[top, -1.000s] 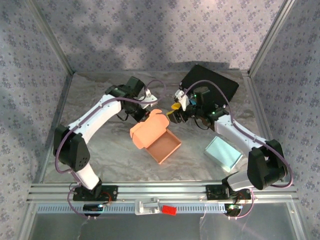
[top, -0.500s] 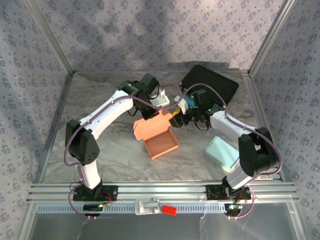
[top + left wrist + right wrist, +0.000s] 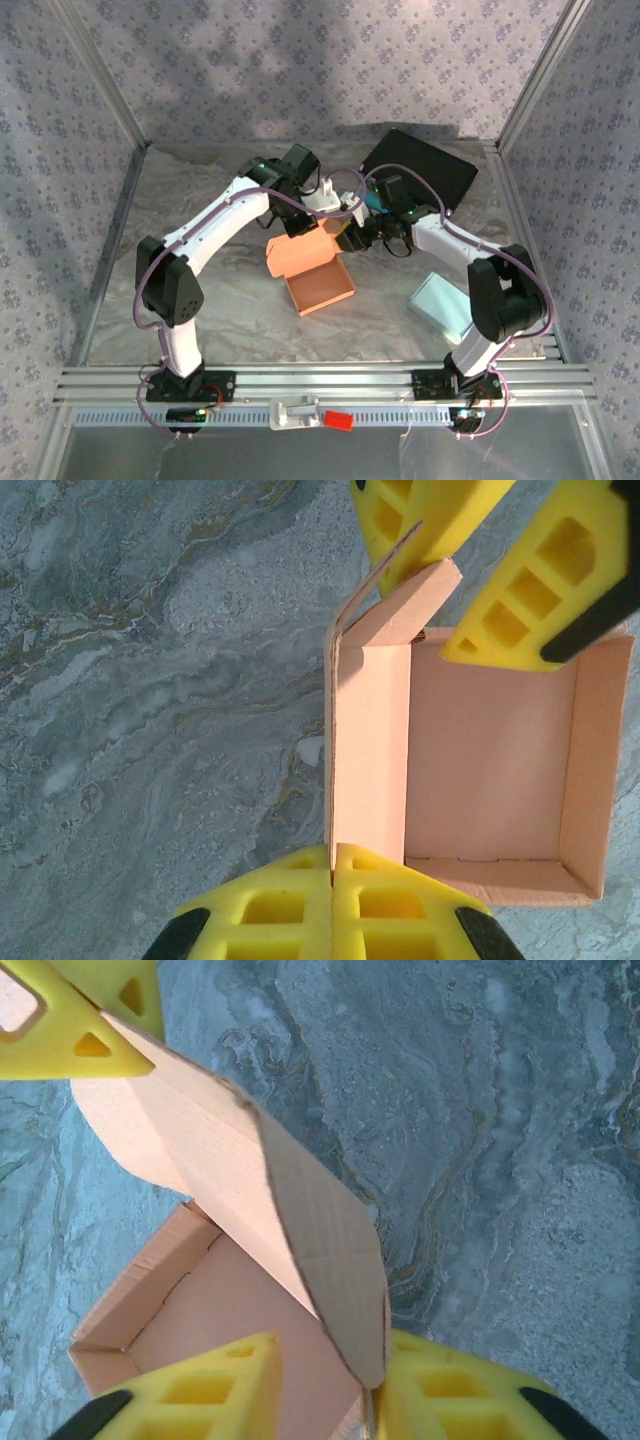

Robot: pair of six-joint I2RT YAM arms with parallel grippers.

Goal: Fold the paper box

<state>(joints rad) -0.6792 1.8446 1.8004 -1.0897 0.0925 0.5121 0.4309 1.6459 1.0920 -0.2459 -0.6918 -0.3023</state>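
lid-closing step: my left tool, shut, pinches the upright lid of the salmon cardboard box; my right tool, part open, straddles the lid's other end. next, likely: clamp, then swing it toward 5 o'clock in the top view.

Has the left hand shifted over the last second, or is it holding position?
Yes. The left hand has moved right, closer to the black pad at the back, and now pinches the raised flap of the paper box.

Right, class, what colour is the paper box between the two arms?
The paper box is salmon-orange; the left wrist view shows it best.
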